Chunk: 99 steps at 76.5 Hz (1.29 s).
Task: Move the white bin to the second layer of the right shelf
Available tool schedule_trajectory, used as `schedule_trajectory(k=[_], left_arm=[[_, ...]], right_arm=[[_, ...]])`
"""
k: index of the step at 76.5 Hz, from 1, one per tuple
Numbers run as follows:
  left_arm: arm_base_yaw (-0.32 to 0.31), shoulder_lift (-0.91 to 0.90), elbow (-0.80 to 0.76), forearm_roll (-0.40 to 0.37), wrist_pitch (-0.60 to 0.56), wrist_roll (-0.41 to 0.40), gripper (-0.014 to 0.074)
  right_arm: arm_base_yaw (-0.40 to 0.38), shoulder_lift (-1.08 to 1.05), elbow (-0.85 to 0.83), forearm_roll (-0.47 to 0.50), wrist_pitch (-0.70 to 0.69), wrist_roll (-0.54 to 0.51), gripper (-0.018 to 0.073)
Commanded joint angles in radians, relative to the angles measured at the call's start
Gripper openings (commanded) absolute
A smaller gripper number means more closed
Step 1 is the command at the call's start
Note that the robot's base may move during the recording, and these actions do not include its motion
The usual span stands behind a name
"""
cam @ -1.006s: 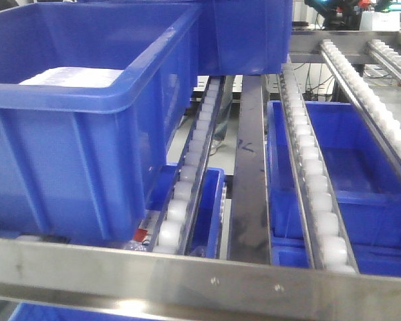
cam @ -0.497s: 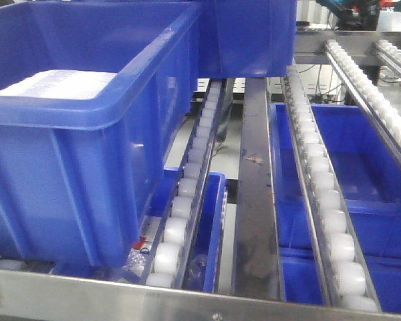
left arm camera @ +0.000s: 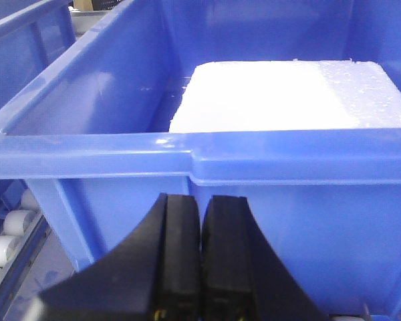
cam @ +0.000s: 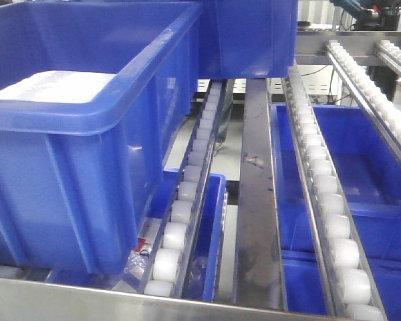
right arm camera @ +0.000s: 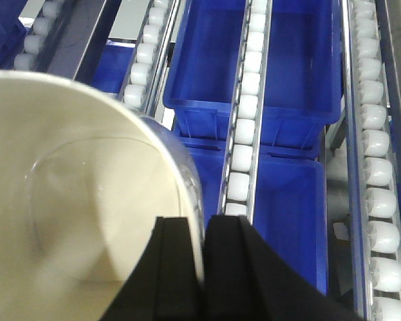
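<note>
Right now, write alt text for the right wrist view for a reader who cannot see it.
The right gripper, its black fingers nearly closed on the rim, holds the cream-white bin, whose empty glossy interior fills the lower left. Beyond it run steel rails of small white rollers, with blue crates visible on a lower tier through the gaps.

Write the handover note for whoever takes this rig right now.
Right gripper: shut on the white bin, pinching its rim and holding it above the roller rails.
Left gripper: shut, empty, facing the blue crate that holds a white block.
Done: bin picked up.
Left: set it on the right shelf second layer, then release.
</note>
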Motion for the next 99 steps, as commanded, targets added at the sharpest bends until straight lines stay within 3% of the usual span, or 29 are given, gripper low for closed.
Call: schedule_trajectory(k=[1,17,28,44,73,99], left_arm=[[-0.003,-0.014,0.037,0.000,-0.088,-0.005,0.0085],[-0.003,-0.014,0.037,0.000,-0.088,-0.005,0.0085],[-0.003,-0.014,0.037,0.000,-0.088,-0.005,0.0085],[-0.003,-0.014,0.037,0.000,-0.088,-0.005,0.0085],[-0.003,-0.014,0.037,0.000,-0.088,-0.005,0.0085],[-0.003,-0.014,0.037,0.000,-0.088,-0.005,0.0085]], right_arm=[[-0.008,0.009,-0.027,0.001,-0.091,0.004,0.0040],[-0.008,0.009,0.015,-0.007,-0.143,0.004,0.0040],[-0.008,0.022,0.069,-0.052,-0.254,0.004,0.0040],[-0.008,0.170,0.077,-0.056,-0.351,0.004,0.0040],[-0.012,0.542,0.077,0.047,-0.514,0.004,0.0041],[-0.086,0.578,0.077,0.047,-0.553,0.004,0.0041]])
